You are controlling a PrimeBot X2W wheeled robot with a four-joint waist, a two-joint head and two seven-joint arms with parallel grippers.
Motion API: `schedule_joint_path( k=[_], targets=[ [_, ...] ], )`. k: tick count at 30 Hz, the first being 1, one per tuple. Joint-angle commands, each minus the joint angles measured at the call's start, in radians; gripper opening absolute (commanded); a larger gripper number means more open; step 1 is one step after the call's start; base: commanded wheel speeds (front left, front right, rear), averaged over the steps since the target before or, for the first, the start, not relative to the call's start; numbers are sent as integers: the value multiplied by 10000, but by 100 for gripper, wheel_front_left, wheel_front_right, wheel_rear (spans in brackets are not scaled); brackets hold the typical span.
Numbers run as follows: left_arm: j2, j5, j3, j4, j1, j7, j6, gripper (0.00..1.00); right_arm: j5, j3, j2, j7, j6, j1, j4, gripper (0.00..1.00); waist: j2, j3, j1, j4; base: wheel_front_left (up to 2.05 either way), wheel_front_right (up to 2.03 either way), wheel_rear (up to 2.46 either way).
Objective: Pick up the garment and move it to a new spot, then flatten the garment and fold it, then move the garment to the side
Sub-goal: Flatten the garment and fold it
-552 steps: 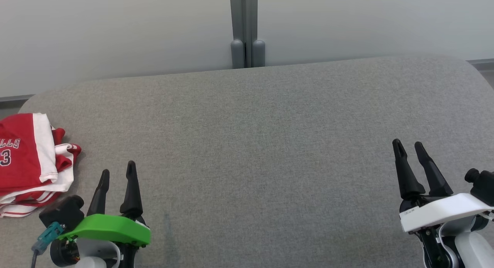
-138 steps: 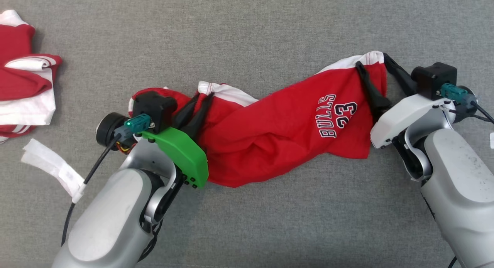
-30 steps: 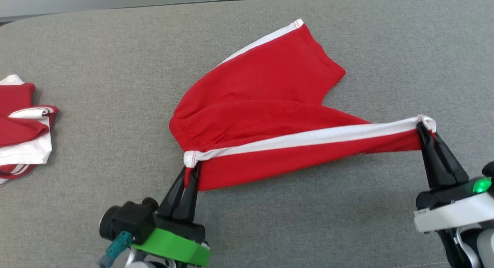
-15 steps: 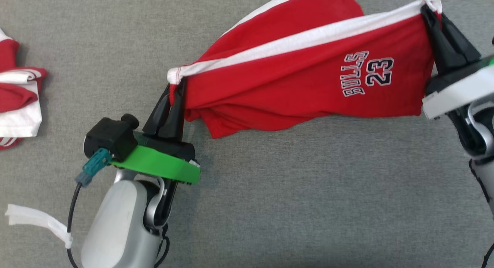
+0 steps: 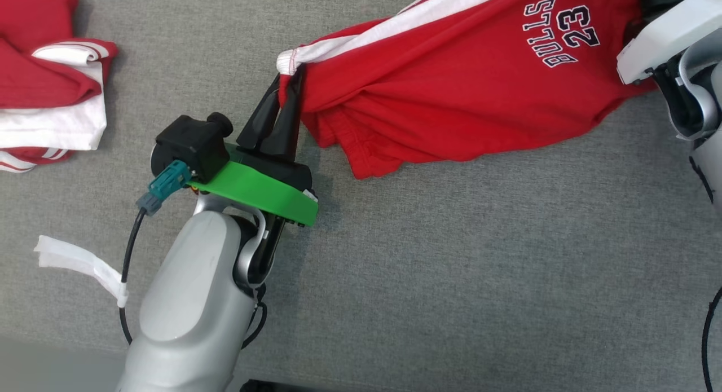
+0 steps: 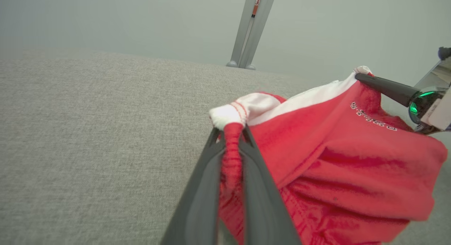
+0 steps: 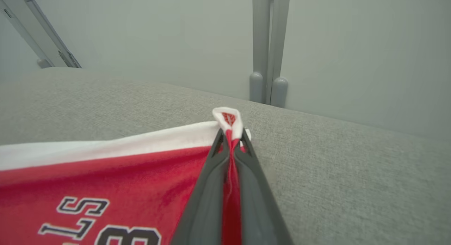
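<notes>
Head view puts us in the flattening step, we judge. How do we do it well, working left to right?

— Steer clear of the folded pile [image 5: 51, 93] of red-and-white clothes at the left edge of the grey tabletop [image 5: 451, 268]; the white strip [image 5: 79, 262] nearer us is fastened to our left arm's cable. The pile lies well apart from the garment [image 5: 451, 87].

— And the left tool [image 5: 289, 82]?

— Pressed together on the garment's left corner; our left wrist view shows red cloth squeezed between its fingers. We should hold that pinch firm.

— Then the span between?

— The garment is strung between our two tools above the tabletop. We would pull its top edge straight, lower the sagging part first, then draw back so the cloth settles in one layer instead of doubling under.

— Right tool [image 7: 230, 134]?

— Clamped on the opposite corner, a small white loop poking past the tips. Same rule: no slackening until the cloth lies down.

— How does the garment look?

— Red shorts. At the left, a gathered waistband [image 5: 338, 135]; along the top, a white stripe [image 5: 395, 25] running tool to tool; toward the right, a "BULLS 23" print [image 5: 558, 31] in dark, white-edged letters. Soft folds hang below. Whether the lowest fold touches the tabletop we cannot tell.
</notes>
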Motion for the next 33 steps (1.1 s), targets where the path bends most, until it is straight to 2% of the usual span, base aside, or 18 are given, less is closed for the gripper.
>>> schedule_joint_path(
  k=[1,2,3,7,10,17,24,33],
  targets=[
    [20,-75,-78,114,-196,-95,-29,100,73,105,24,-190,-17,-181,320,26,0,72,0,81,0,0,0],
    [13,-121,-125,179,-213,-147,-35,100,99,158,71,-352,-17,-248,478,76,0,51,0,54,0,0,0],
    [7,-121,-153,242,-231,-195,-37,100,51,240,108,-573,-17,-267,666,100,0,5,0,4,0,0,0],
    [103,334,-36,209,-153,-448,339,100,-134,153,246,-1239,-15,-10,830,100,0,-221,0,-245,0,0,0],
    [239,752,259,-110,140,-559,782,100,-434,-166,337,-1380,-15,432,396,100,0,-463,0,-525,0,0,0],
    [570,1349,1143,-1174,879,-582,1535,100,-1442,-1982,1034,-1401,-14,2391,-2165,100,0,-1031,0,-1233,0,0,0],
    [930,1592,1784,-1685,1694,-586,1868,100,-2109,-3025,1962,-1403,-12,4600,-4005,100,0,-1668,0,-1962,0,0,0],
    [1090,1793,2046,-1958,2865,-575,2115,100,-2385,-3486,2557,-1404,-12,6656,-5114,100,0,-2248,0,-2580,0,0,0]
  ],
)
